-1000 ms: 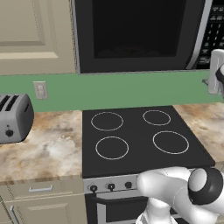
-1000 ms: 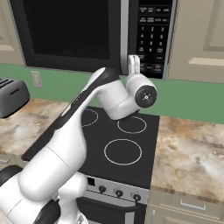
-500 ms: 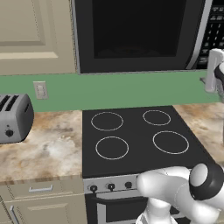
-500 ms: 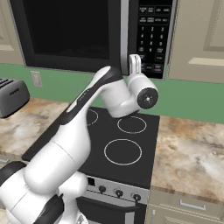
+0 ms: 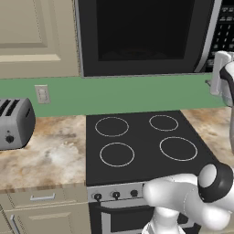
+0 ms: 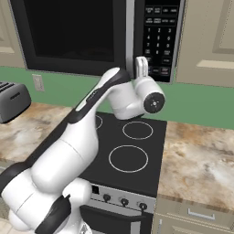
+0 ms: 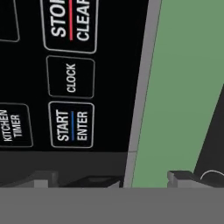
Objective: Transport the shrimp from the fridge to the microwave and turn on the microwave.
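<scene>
I am on the last step: starting the microwave point(image 6: 91, 34). Its dark door looks closed in both base views, so I judge the shrimp is already inside, though through the dark window I cannot make it out.

My end effector point(image 6: 142, 65) is raised to the keypad point(image 6: 160, 39) on the microwave's right side, its tips at the lowest row of buttons, near the bottom right corner of the oven. Nothing is between the fingers, and they stand wide apart. In the hand view the START/ENTER button point(image 7: 71, 125) sits left of centre, with one finger point(image 7: 181, 177) off over the green wall point(image 7: 183, 87) beyond the silver trim.

The next move, as I judge it, calls for a small sideways shift so that one fingertip lines up with START, then a short straight push.

My arm point(image 6: 87, 123) reaches up over the stove point(image 6: 132, 151), elbow bent, wrist turned so the fingers point forward toward the panel.
</scene>
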Robot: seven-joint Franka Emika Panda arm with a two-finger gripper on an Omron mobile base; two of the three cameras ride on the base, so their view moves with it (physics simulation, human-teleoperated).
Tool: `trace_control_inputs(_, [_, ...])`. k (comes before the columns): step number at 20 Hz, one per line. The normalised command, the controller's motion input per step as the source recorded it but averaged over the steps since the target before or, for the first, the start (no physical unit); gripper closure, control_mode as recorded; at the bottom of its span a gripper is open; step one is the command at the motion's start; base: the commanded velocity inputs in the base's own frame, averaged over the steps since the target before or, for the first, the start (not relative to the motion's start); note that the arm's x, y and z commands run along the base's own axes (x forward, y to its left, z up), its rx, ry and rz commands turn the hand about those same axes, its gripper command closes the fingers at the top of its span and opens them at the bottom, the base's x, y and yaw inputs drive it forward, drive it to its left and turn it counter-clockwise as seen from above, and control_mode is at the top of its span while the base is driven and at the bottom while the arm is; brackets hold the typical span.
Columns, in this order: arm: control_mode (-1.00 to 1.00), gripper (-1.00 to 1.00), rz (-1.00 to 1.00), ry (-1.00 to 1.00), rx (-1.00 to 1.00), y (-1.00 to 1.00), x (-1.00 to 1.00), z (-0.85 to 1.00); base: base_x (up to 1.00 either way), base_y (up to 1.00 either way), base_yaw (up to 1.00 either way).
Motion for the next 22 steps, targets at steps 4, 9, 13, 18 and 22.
trace_control_inputs(4, [-1.00, -1.00, 0.01, 0.00, 0.00, -0.23, 0.06, -0.08, 0.00, 0.00, 0.00])
trace_control_inputs(9, [-1.00, -1.00, 0.01, 0.00, 0.00, -0.26, 0.04, -0.07, 0.00, 0.00, 0.00])
trace_control_inputs(13, [-1.00, -1.00, 0.02, 0.00, 0.00, -0.13, 0.14, -0.08, 0.00, 0.00, 0.00])
trace_control_inputs(18, [-1.00, -1.00, 0.01, -0.01, 0.00, 0.01, 0.24, -0.08, 0.00, 0.00, 0.00])
trace_control_inputs(22, [-1.00, -1.00, 0.01, -0.01, 0.00, 0.00, 0.24, -0.04, 0.00, 0.00, 0.00])
